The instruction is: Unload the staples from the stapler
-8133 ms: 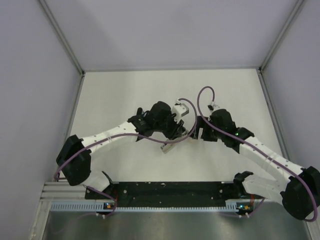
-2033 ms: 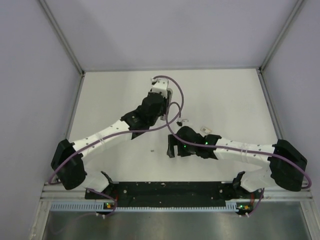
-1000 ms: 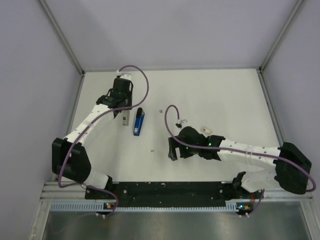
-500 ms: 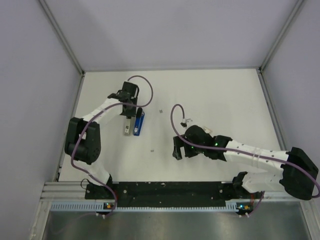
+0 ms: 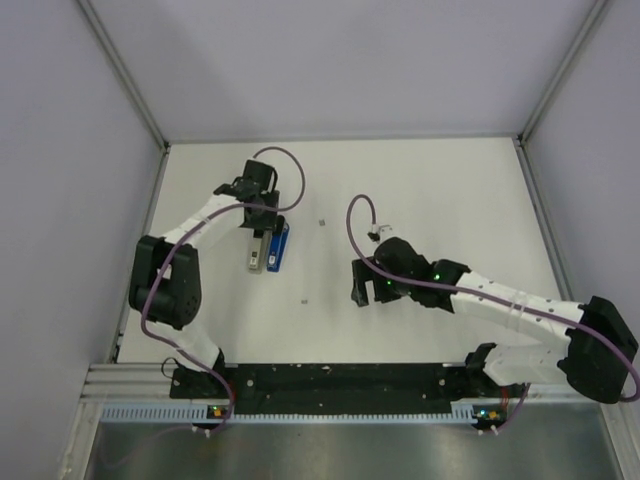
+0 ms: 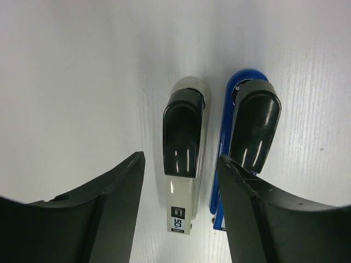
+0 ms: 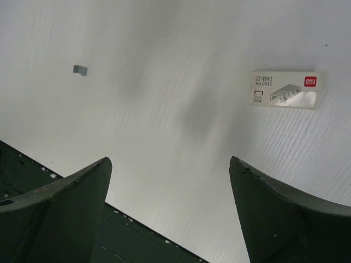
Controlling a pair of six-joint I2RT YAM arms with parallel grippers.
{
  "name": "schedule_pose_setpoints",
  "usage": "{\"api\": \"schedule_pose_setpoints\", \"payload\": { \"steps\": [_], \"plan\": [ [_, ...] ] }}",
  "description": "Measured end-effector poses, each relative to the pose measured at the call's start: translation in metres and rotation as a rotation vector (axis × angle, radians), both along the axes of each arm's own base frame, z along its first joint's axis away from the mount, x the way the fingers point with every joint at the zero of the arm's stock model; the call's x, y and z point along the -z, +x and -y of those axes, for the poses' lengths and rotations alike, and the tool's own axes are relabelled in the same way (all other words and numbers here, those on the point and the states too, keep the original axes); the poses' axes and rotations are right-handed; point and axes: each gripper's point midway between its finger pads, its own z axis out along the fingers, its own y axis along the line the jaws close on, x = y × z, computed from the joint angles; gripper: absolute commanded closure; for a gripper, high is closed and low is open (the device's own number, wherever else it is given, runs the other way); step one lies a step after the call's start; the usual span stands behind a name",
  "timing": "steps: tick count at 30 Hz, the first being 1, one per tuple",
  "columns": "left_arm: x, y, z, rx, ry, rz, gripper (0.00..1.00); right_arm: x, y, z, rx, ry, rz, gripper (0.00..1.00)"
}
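Right gripper (image 7: 170, 164) hangs spread above the table (image 7: 164, 109), the staples (image 7: 80, 69) lying apart beyond one fingertip; left gripper (image 6: 180, 164), spread too, hovers over the blue stapler (image 6: 253, 129) beside a grey stapler (image 6: 184, 137).

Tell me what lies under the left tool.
A beige stapler and a blue stapler lie side by side on the white table below the open left tool. Their tops hide whatever is loaded inside.

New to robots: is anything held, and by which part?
Nothing is held. Left fingers open above the grey stapler and blue stapler; right fingers open above the white table.
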Motion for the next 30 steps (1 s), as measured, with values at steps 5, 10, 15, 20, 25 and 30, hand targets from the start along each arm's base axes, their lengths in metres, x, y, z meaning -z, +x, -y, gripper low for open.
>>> {"api": "schedule_pose_setpoints", "payload": {
  "steps": [5,10,15,20,25,30],
  "plan": [
    [-0.031,0.001,0.000,-0.018,-0.033,0.081,0.34,-0.023,0.017,0.000,0.025,-0.004,0.059,0.11],
    [-0.090,-0.008,0.009,-0.001,-0.136,0.241,0.33,-0.026,0.041,0.025,0.111,-0.048,0.085,0.11],
    [-0.136,-0.032,0.033,0.079,-0.308,0.377,0.35,-0.024,0.068,0.050,0.199,-0.112,0.077,0.11],
    [-0.132,-0.057,0.054,0.153,-0.436,0.378,0.37,-0.039,0.102,0.026,0.171,-0.126,0.106,0.14],
    [-0.109,-0.087,0.067,0.199,-0.543,0.348,0.38,-0.035,0.149,-0.020,0.127,-0.119,0.107,0.16],
    [-0.119,-0.100,0.073,0.230,-0.596,0.375,0.38,-0.004,0.188,-0.057,0.104,-0.143,0.075,0.19]
  ]
}}
